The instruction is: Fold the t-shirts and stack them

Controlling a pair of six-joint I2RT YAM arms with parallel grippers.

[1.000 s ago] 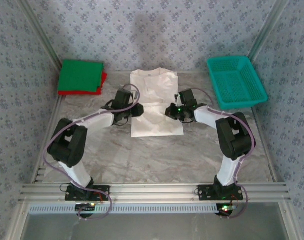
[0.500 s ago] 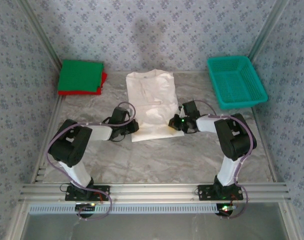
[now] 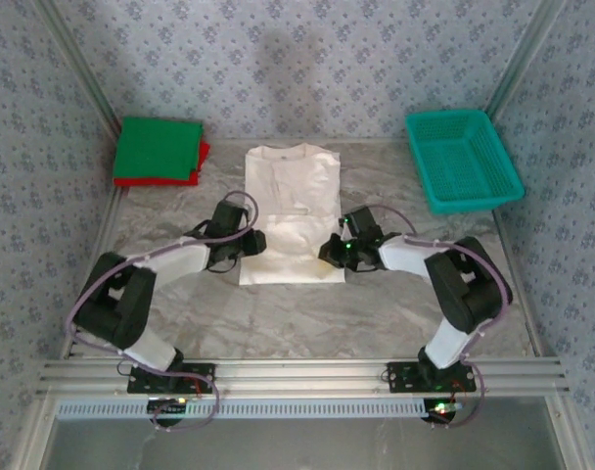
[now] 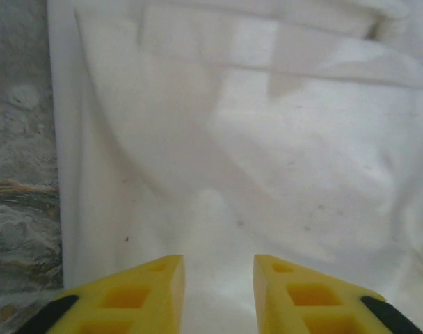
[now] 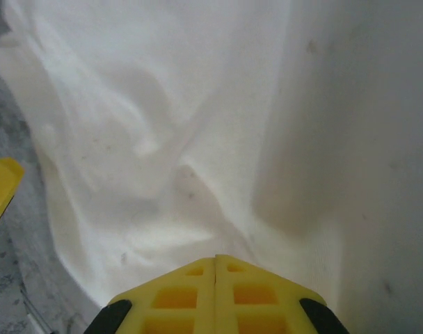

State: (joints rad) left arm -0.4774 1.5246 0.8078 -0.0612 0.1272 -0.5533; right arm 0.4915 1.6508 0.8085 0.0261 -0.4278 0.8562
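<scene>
Two robot arms work the near hem of a large wrinkled off-white cloth t-shirt (image 3: 290, 196), which lies flat on the grey marbled table (image 3: 278, 318), collar pointing away from the bases. The left gripper (image 4: 218, 268) has let go. Its yellow fingers stand apart over the cloth near the shirt's left edge, with nothing pinched between them. The right gripper (image 5: 216, 263) is clenched tight at the near right corner, and creases running into its closed tips suggest it has hold of a pinch of the fabric.

That imbalance is the main hazard. With one corner held and the other free, any pull from the right arm would likely drag the shirt askew or bunch its near edge, spoiling a square fold. The folded-in sides could also slip open if the cloth is lifted by a single point. The open left fingers sit low enough that a sideways sweep might snag and rumple the layer beneath them.

Farther back on the left, a bright green folded square t-shirt (image 3: 159, 147) rests on a red folded t-shirt (image 3: 151, 182), with the red edge showing beneath. This stack lies well apart from the white one. A carry that long gives a loose fold time to sag.

At the far right stands a teal plastic mesh basket (image 3: 464, 157), upright, with nothing inside it.
</scene>
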